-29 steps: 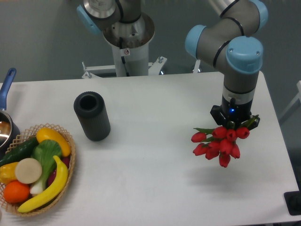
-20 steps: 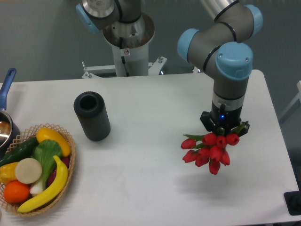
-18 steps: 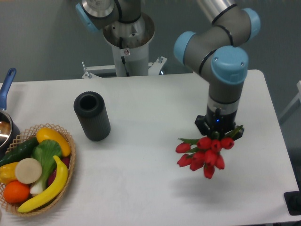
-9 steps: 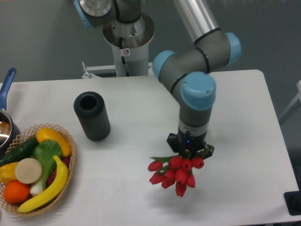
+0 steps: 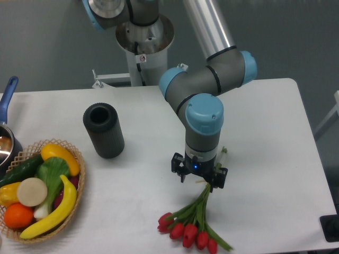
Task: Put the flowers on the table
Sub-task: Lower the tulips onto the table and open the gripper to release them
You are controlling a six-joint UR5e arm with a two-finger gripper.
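You have 1 fixed camera, so no second view shares the scene. It sits high on the side of the table (image 5: 132, 201) opposite the arm's pedestal (image 5: 143, 47) and looks down at a steep slant toward that base and the grey wall behind. It stands back far enough to take in nearly the whole tabletop. The left edge cuts off a wicker basket (image 5: 79, 174) and a pot with a blue handle (image 5: 6, 95); the bottom edge crops the table's near rim.
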